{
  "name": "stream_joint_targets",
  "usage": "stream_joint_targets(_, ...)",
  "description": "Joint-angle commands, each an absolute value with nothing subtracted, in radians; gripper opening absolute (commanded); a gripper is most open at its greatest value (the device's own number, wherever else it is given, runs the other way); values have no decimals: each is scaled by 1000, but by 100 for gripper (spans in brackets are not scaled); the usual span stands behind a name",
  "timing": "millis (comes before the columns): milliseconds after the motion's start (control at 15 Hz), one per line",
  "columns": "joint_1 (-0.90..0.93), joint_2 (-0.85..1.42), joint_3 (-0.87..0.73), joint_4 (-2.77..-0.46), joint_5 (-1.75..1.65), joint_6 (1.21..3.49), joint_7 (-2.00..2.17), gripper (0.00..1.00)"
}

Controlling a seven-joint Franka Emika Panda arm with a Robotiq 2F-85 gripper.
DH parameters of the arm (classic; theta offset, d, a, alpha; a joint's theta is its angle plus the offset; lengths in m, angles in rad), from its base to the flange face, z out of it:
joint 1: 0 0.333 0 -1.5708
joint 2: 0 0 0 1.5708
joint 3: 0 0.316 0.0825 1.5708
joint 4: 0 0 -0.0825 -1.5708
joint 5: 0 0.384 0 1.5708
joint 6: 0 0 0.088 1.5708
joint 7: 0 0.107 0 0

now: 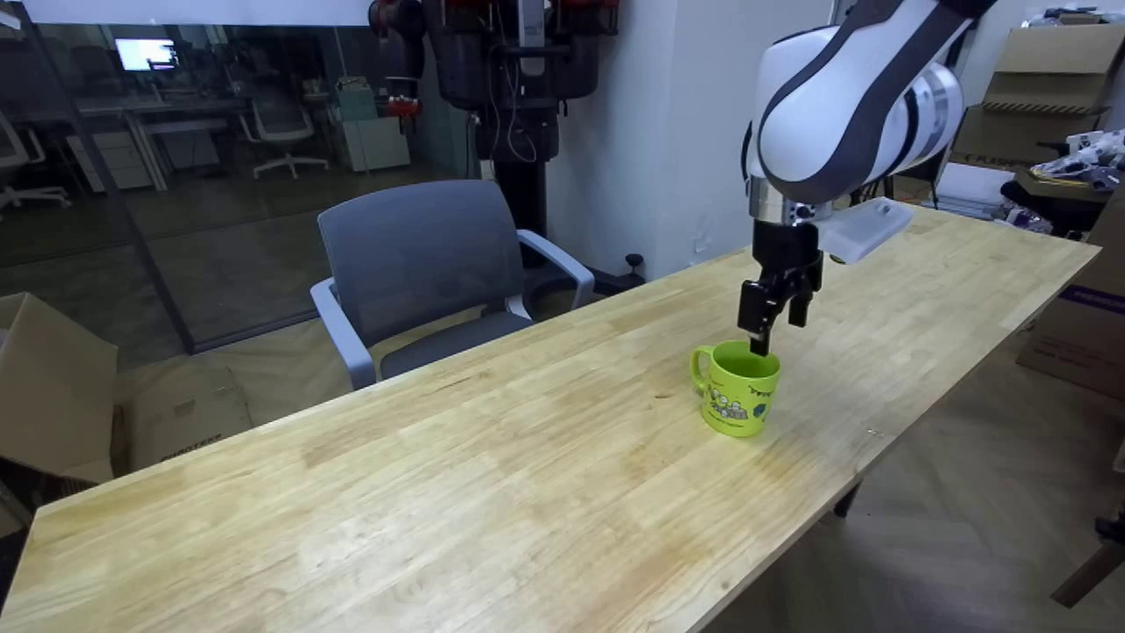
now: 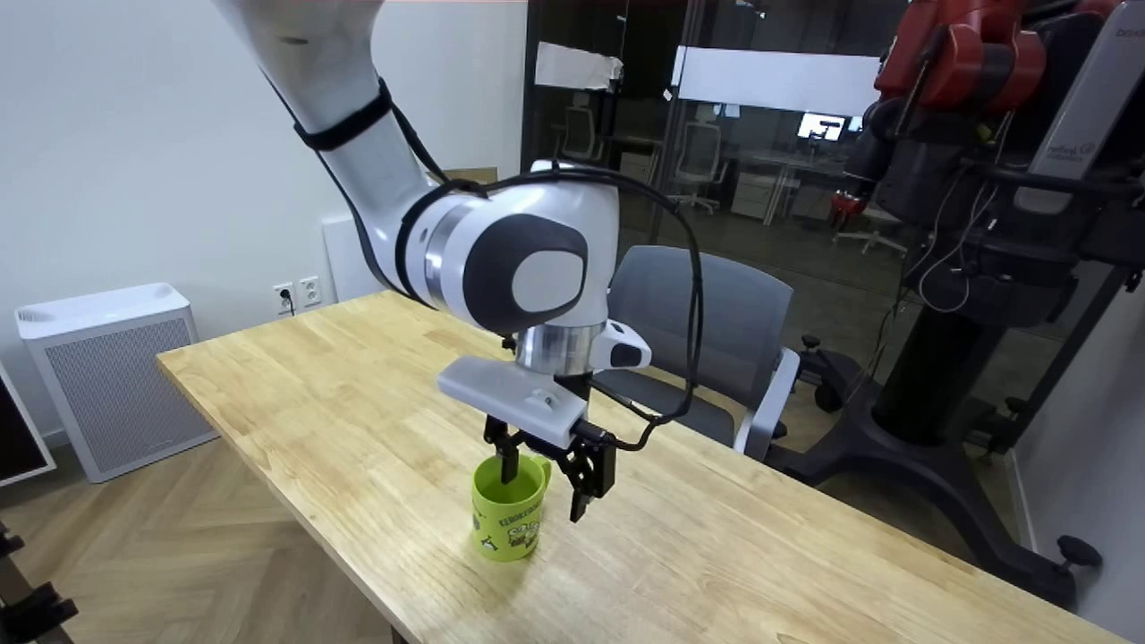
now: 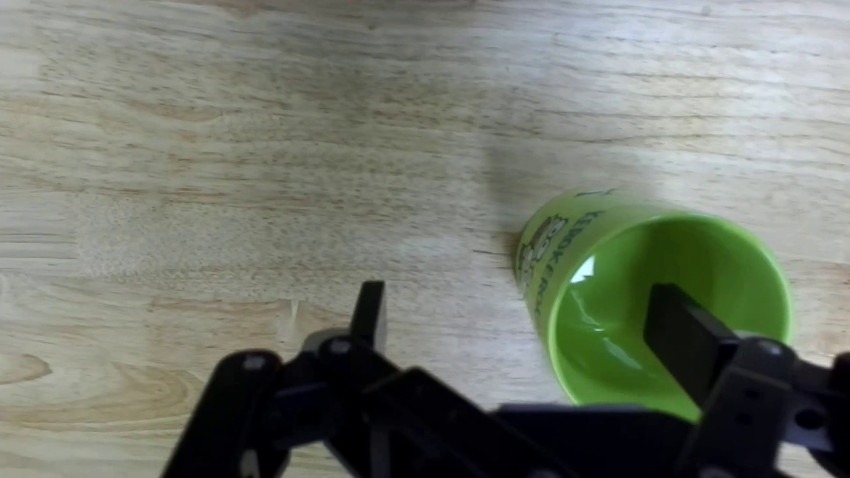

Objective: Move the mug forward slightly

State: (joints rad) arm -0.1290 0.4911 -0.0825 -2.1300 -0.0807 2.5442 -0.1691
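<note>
The pincer [image 2: 542, 497] is released, its two fingers [image 1: 755, 315] spread well apart. One finger [image 3: 687, 342] reaches over the mouth of the mug [image 1: 740, 396]; whether its tip dips below the rim or touches it I cannot tell. The other finger [image 3: 367, 315] hangs outside the mug, bare table [image 3: 445, 285] showing between the two in the wrist view. The lime-green mug stands upright below the pincer, printed with small cartoon figures and lettering, its handle [image 1: 695, 367] pointing to the side where the grey chair [image 1: 431, 255] is. Above the mug, a pale plate [image 2: 510, 395] juts from the end of the white-and-dark arm [image 1: 817, 105], with a black cable [image 2: 697, 295] looping beside it. Beneath the mug spreads the table, light wood; the mug is nearer the long edge away from the chair. Beyond the mug's handle side, past the table's edge, the chair appears in both exterior views, and farther from the mug rises a red-and-black robot [image 1: 536, 114]. Well apart from the mug, a white unit with a grille [image 2: 125, 380] stands on the floor [image 2: 197, 537] in an exterior view, and a cardboard box [image 1: 53, 387] shows beyond the table.
</note>
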Motion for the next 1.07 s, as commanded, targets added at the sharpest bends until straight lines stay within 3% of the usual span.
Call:
stream_joint_targets(0,-120,535,-79,-2101,-85,2576,-148,100)
stream_joint_targets(200,-125,561,-67,-2090,-76,2582,-162,100)
stream_joint_targets(267,-128,566,-62,-2090,-73,2587,-166,75)
stream_joint_targets(400,-131,573,-56,-2089,-70,2594,-173,67)
stream_joint_targets(1000,-128,581,-51,-2088,-83,2593,-188,3)
